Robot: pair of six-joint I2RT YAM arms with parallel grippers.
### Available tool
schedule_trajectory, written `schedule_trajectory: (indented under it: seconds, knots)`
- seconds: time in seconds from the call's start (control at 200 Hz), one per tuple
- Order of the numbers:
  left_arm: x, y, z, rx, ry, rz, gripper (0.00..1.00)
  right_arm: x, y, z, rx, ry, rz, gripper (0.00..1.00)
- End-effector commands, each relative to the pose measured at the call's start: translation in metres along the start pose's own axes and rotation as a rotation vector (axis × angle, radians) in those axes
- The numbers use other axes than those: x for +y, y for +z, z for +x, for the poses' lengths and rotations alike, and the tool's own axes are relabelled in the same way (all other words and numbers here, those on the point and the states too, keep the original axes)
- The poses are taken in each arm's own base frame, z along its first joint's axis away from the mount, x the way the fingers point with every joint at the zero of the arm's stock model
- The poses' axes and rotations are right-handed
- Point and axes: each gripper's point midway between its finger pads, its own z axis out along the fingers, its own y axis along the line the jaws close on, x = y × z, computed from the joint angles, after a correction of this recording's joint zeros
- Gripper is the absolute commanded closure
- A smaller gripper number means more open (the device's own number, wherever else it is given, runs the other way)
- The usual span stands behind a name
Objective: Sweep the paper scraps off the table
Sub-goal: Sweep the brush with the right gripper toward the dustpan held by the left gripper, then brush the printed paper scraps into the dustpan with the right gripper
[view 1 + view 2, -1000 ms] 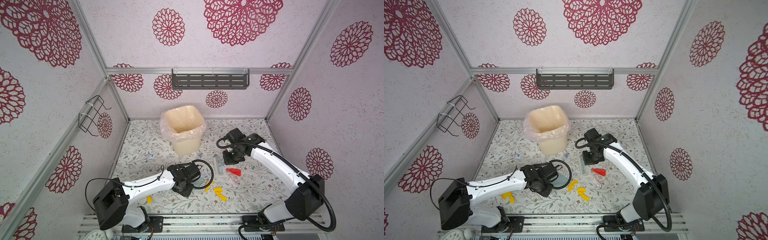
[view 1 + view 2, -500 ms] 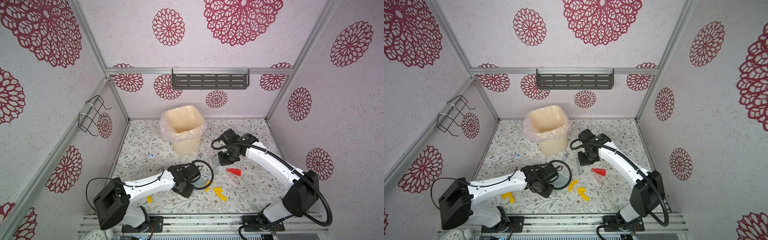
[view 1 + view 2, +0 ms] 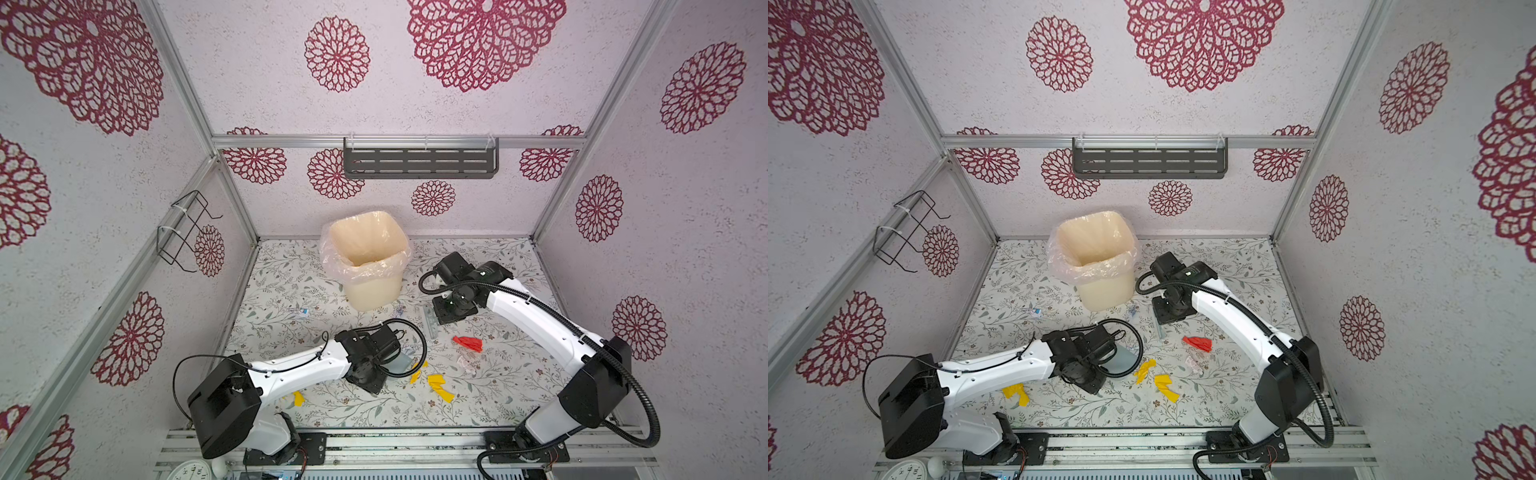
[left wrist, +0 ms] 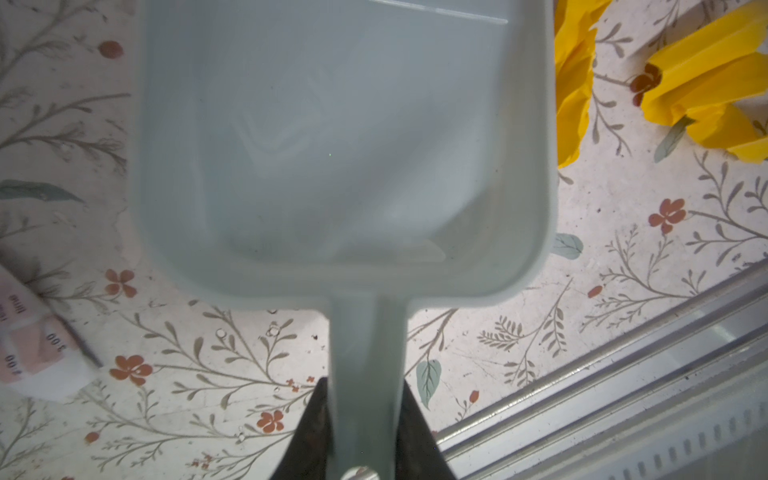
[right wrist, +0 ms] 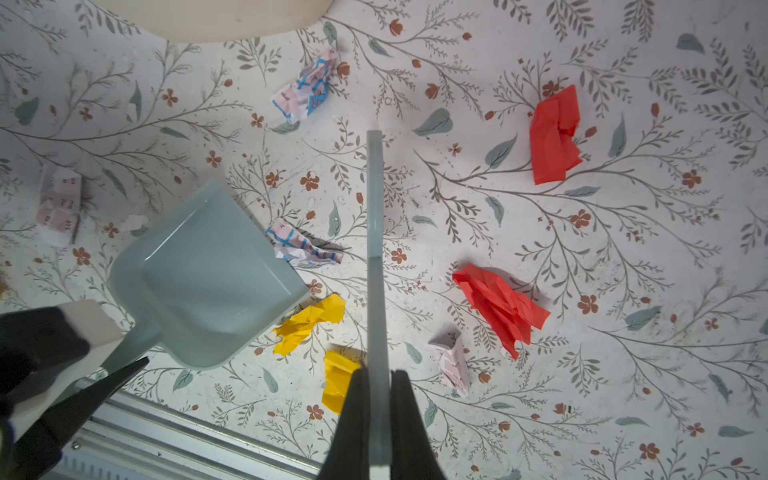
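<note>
So the paper scraps [image 5: 309, 322] can be swept in, the left gripper [image 4: 363, 424] clamps the dustpan [image 4: 340, 145] beside them, while the right gripper [image 5: 379, 399] pinches the brush [image 5: 375, 208].

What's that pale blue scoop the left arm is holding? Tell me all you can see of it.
It is a pale blue plastic dustpan: a shallow, smooth tray with raised walls on three sides, an open front edge and a narrow flat handle. It is empty. The left pincer grips the handle. Crumpled yellow paper scraps lie just beside its front corner on the flowery table.
</note>
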Motion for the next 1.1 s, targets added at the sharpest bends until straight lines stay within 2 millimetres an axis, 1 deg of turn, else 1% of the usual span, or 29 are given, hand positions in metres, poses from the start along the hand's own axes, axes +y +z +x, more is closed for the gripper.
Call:
schedule_trajectory:
  seconds: [0.0,0.205,0.51,0.635,0.766,0.891,1.011,1.096]
  knots:
    - [0.001,0.004,-0.005,-0.009,0.007,0.006,1.00,-0.002,-0.001,-0.004,-0.004,-0.043,0.037,1.00]
    - [0.003,0.004,-0.006,-0.012,0.007,0.004,1.00,0.014,0.006,0.000,0.022,-0.087,0.002,1.00]
    - [0.005,0.006,-0.006,-0.009,0.009,0.007,1.00,0.041,0.007,0.013,0.057,-0.139,-0.067,1.00]
    - [0.006,0.007,-0.005,-0.009,0.006,0.008,1.00,0.056,0.003,0.018,0.072,-0.149,-0.130,1.00]
    - [0.005,0.009,-0.005,-0.010,0.004,0.013,1.00,0.078,-0.011,0.016,0.059,-0.148,-0.220,1.00]
    - [0.006,0.009,-0.006,-0.015,0.001,0.011,1.00,0.092,-0.020,0.019,0.072,-0.159,-0.278,1.00]
    - [0.006,0.010,-0.006,-0.018,-0.001,0.011,1.00,0.097,-0.025,0.020,0.078,-0.162,-0.311,1.00]
    - [0.007,0.010,-0.007,-0.023,0.000,0.006,1.00,0.089,-0.026,0.018,0.073,-0.154,-0.289,1.00]
